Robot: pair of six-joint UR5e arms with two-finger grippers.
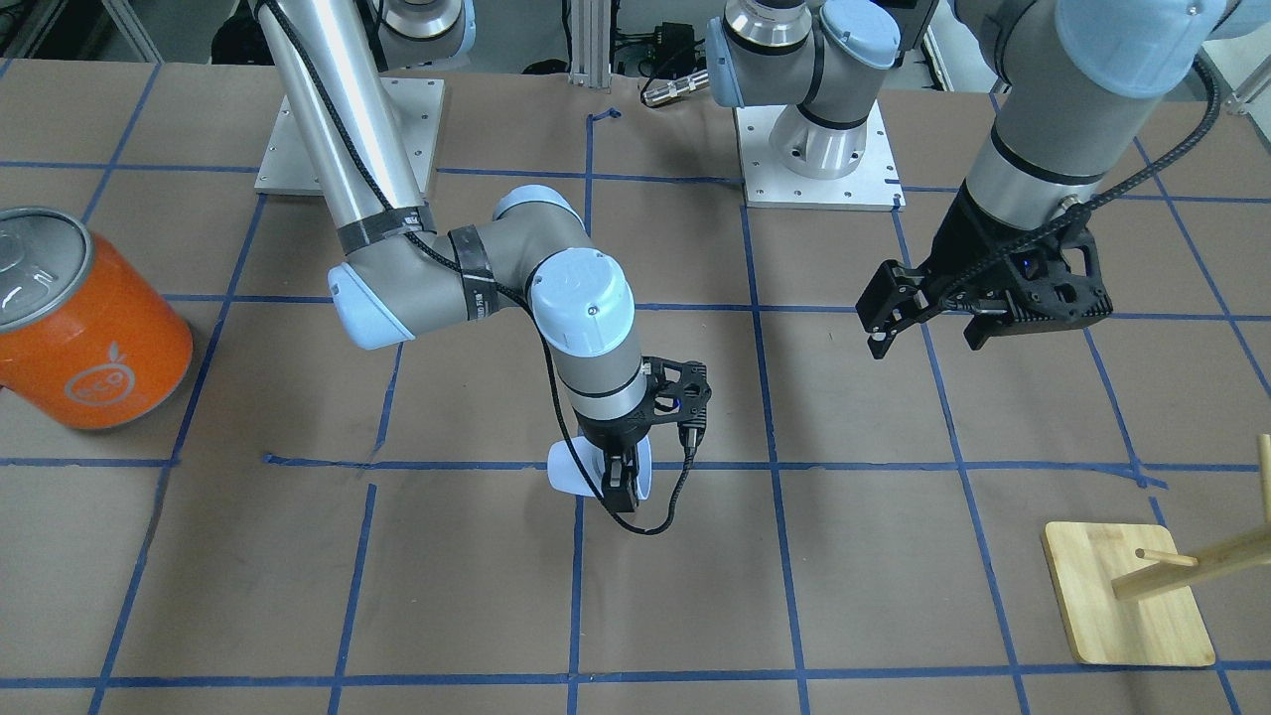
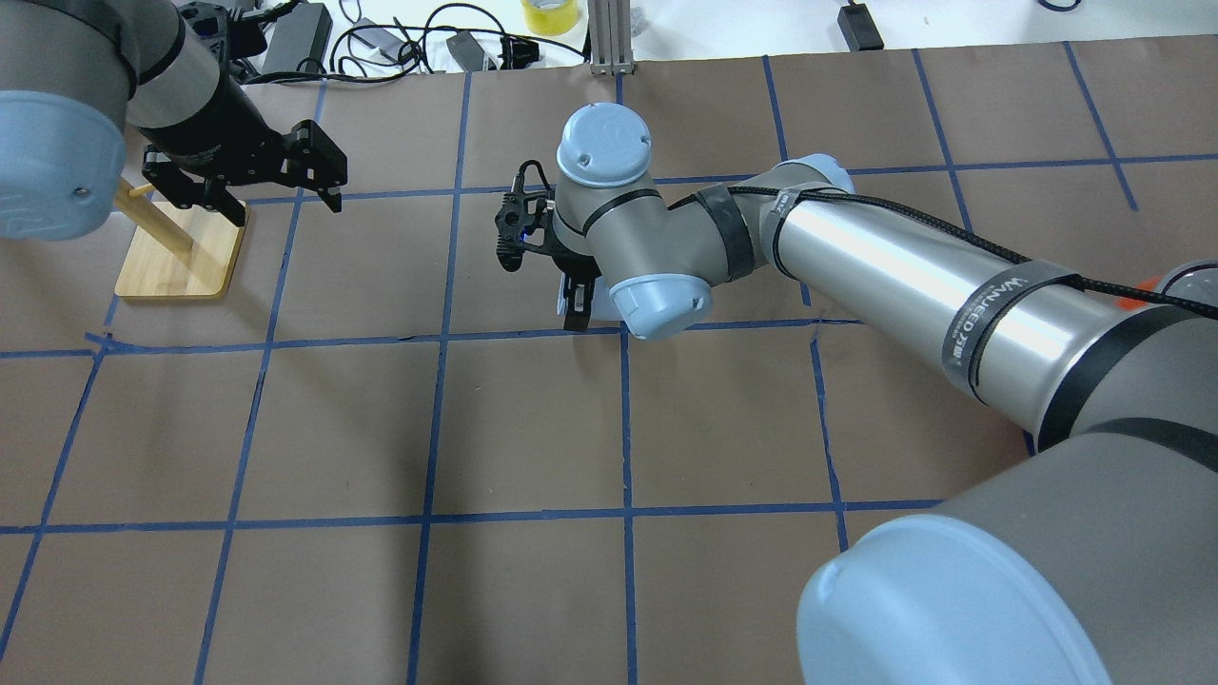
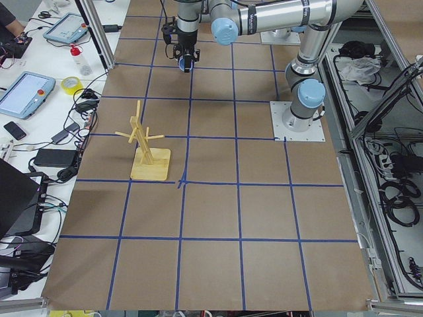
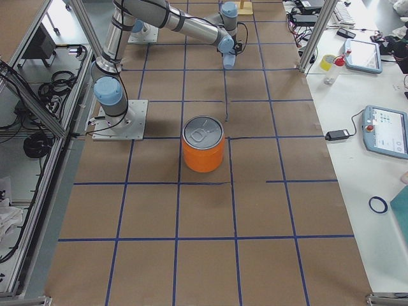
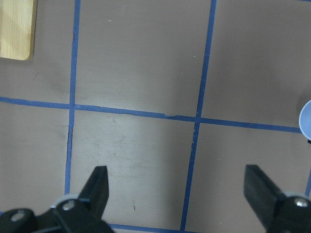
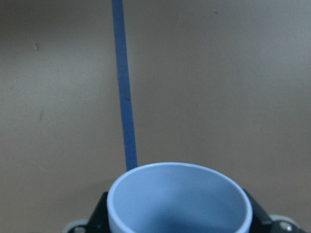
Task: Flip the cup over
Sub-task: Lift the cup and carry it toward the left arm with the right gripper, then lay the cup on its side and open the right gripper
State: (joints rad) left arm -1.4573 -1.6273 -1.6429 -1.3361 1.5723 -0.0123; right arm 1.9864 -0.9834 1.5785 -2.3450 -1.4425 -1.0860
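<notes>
The pale lavender-blue cup (image 1: pixel 568 477) is between the fingers of my right gripper (image 1: pixel 621 492) near the table's middle, on a blue tape line. It is held roughly upright and low over the table. The right wrist view looks into the cup's open mouth (image 6: pixel 180 194), with a black finger on each side of it. My left gripper (image 1: pixel 928 328) is open and empty. It hangs above the table well away from the cup, near the wooden stand (image 2: pixel 176 262). The left wrist view shows its spread fingers (image 5: pixel 99 187) and a sliver of the cup (image 5: pixel 306 119).
A big orange can (image 1: pixel 89 318) with a silver lid stands on the robot's right side of the table; it also shows in the exterior right view (image 4: pixel 204 143). The wooden peg stand (image 1: pixel 1127 596) stands on the robot's left side. Brown paper with blue tape lines covers the table.
</notes>
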